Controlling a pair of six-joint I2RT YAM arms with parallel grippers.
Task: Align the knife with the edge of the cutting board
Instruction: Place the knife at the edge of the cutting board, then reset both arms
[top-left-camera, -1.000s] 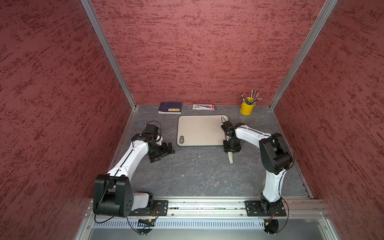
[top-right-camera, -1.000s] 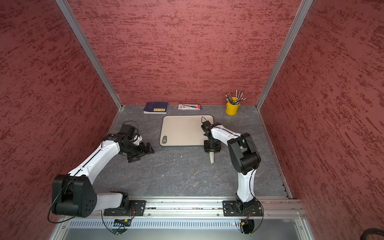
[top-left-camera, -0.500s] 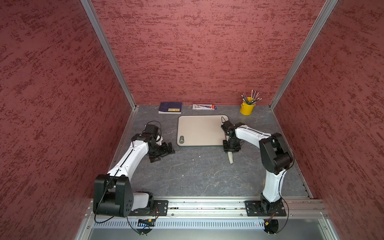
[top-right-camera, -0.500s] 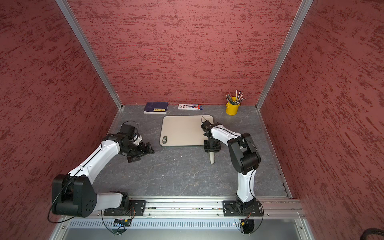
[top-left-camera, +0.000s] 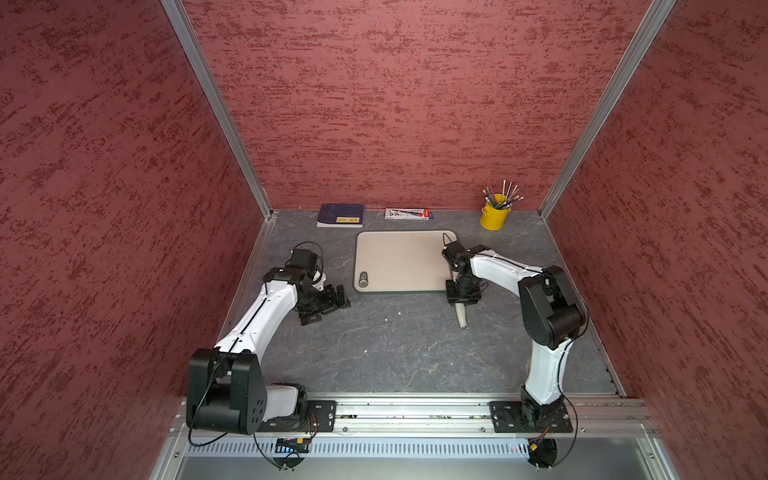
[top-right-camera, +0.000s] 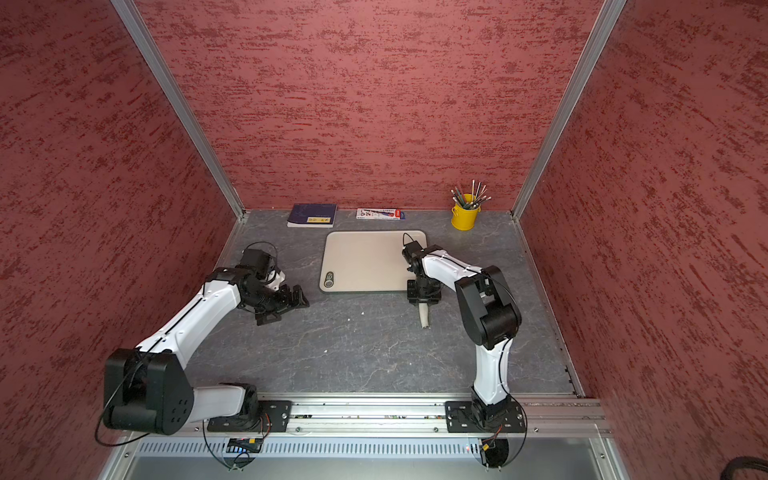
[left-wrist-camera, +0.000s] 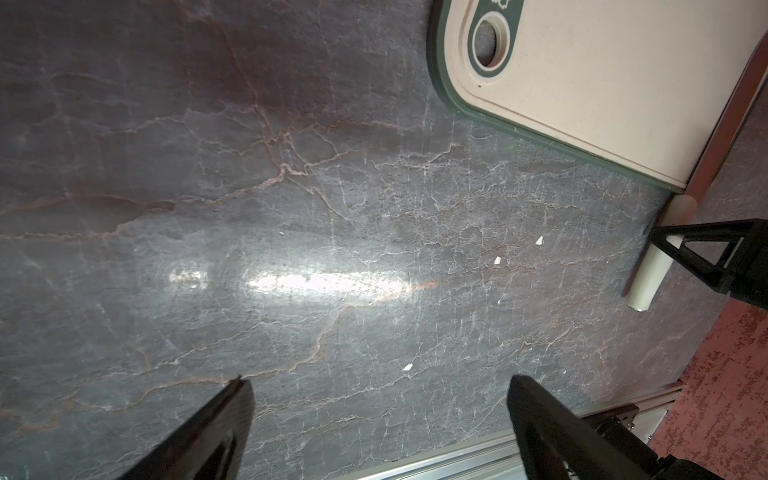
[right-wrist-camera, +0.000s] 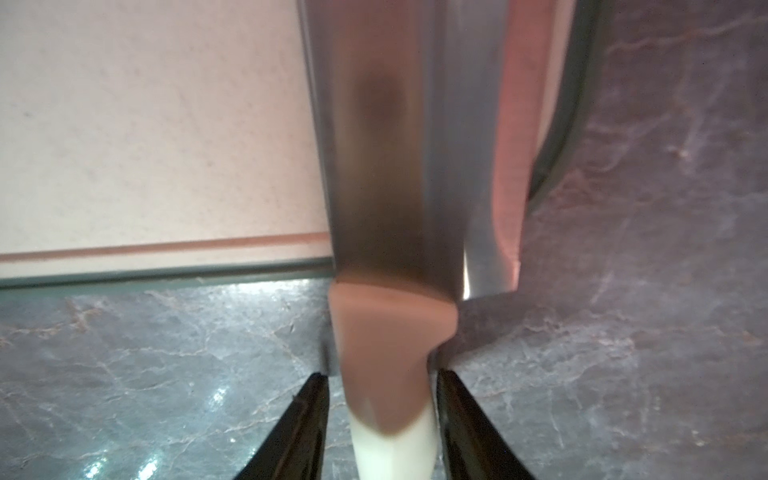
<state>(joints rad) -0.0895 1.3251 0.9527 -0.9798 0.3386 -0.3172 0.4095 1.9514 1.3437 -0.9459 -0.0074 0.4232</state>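
Note:
The beige cutting board (top-left-camera: 399, 262) (top-right-camera: 365, 262) lies flat at the back middle of the table. The knife (top-left-camera: 461, 316) (top-right-camera: 424, 319) lies along the board's right short edge, its blade (right-wrist-camera: 395, 166) on the board and its cream handle (right-wrist-camera: 395, 449) sticking out over the table toward the front. My right gripper (top-left-camera: 462, 300) (top-right-camera: 424, 300) (right-wrist-camera: 380, 378) straddles the handle just off the board's front right corner, jaws narrowly apart, with a sliver of gap on one side. My left gripper (top-left-camera: 328, 305) (top-right-camera: 286, 305) (left-wrist-camera: 376, 380) is wide open and empty, left of the board.
A dark blue book (top-left-camera: 340, 215), a flat white-and-red box (top-left-camera: 409, 214) and a yellow cup of pencils (top-left-camera: 494, 216) line the back wall. A few white crumbs (left-wrist-camera: 497, 260) lie on the grey table. An aluminium rail (top-left-camera: 415, 409) runs along the front.

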